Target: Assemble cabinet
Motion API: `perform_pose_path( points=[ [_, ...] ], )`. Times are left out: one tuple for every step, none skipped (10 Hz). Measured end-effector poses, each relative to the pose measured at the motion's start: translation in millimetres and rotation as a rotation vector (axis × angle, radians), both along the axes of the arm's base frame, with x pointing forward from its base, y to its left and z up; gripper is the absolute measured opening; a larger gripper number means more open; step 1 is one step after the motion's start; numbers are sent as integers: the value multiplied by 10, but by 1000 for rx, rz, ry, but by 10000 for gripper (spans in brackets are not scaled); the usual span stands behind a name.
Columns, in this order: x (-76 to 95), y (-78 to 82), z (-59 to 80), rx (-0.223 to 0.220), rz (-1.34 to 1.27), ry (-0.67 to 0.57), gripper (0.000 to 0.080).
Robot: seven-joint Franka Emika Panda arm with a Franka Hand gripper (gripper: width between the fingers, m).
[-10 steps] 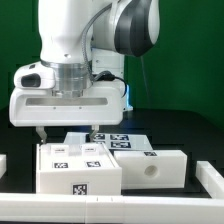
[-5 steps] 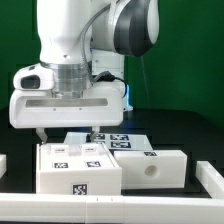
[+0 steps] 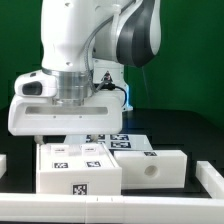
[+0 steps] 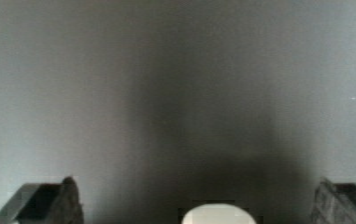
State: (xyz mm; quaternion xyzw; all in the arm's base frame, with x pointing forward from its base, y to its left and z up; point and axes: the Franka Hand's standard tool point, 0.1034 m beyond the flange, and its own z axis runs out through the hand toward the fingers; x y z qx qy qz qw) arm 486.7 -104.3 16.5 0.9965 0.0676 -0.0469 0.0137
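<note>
The cabinet lies in white pieces on the table in the exterior view. A box (image 3: 75, 168) with marker tags is at the front left. A block (image 3: 152, 166) with a round hole is at its right, and a tagged piece (image 3: 118, 141) lies behind. My gripper (image 3: 65, 138) hangs right behind the left box, fingertips hidden below its top rear edge, jaws spread wide and holding nothing. In the wrist view the two fingertips (image 4: 50, 203) sit far apart over a blurred grey surface, with a small white round spot (image 4: 212, 214) between them.
A white rail (image 3: 110, 206) runs along the table's front edge. A white block (image 3: 212, 180) stands at the exterior view's right and another (image 3: 3, 166) at its left. A green curtain hangs behind.
The hand has come down a little behind the left box. The cabinet pieces have not moved, and the jaws have stayed spread.
</note>
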Motion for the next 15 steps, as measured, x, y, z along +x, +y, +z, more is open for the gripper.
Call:
perform_pose_path(
  points=[
    [-8, -28, -38, -10, -1, -2, 648],
    [-8, -43, -58, -16, -1, -4, 648],
    [-3, -48, -68, -22, -3, -10, 648],
    [-7, -41, -79, -25, -4, -13, 648],
    [-16, -36, -87, -27, -5, -15, 648],
    [-35, -23, -101, -29, -5, -16, 648],
    [-46, -2, -113, -30, -2, -18, 648],
    [-42, 11, -117, -33, 2, -25, 648],
    [-39, 10, -119, -38, 4, -32, 648],
    [-20, 2, -110, -38, 10, -35, 648],
    [26, -10, -89, -38, 16, -43, 648],
    [69, -4, -70, -37, 34, -49, 648],
    [58, -10, -77, -38, 28, -47, 648],
    [55, -13, -78, -38, 26, -47, 648],
    [55, -15, -77, -38, 25, -47, 648]
  ],
)
